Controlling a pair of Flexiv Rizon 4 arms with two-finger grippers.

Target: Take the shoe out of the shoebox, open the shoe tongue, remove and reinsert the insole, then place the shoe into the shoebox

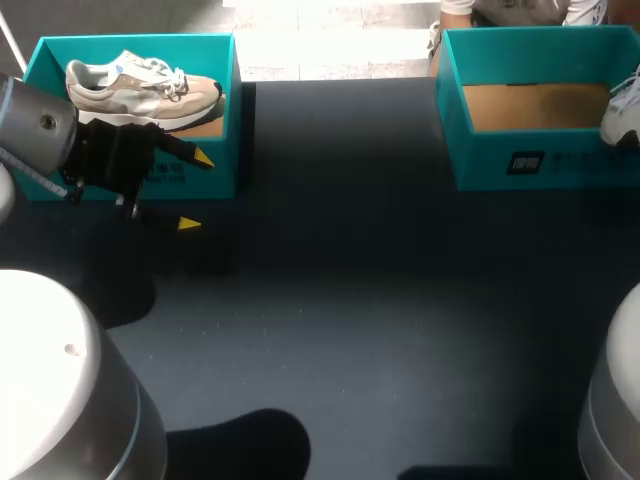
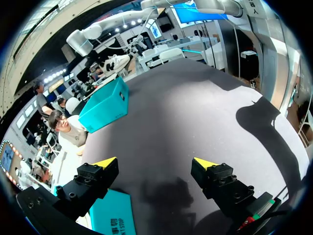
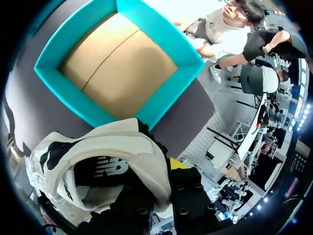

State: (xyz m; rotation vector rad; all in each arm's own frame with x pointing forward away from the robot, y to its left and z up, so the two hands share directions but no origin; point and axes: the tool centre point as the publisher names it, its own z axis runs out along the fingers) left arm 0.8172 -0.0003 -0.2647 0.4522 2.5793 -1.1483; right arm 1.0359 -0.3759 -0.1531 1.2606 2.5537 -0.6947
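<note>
A beige and white sneaker (image 1: 145, 88) lies in the left teal shoebox (image 1: 215, 165). My left gripper (image 1: 196, 190) hovers just in front of that box, open and empty; in the left wrist view the gripper (image 2: 154, 162) has bare table between its fingers and a corner of the box (image 2: 112, 220) beside one finger. My right gripper (image 3: 164, 176) is shut on the collar of a white shoe (image 3: 93, 171) with a black logo, held above the near rim of the right teal shoebox (image 3: 166, 98). In the head view the white shoe (image 1: 622, 115) shows at the right edge.
The right shoebox (image 1: 530, 165) shows only its bare cardboard floor (image 1: 535, 105). Dark table (image 1: 340, 300) stretches between and in front of the two boxes. Both arms' white housings fill the lower corners of the head view.
</note>
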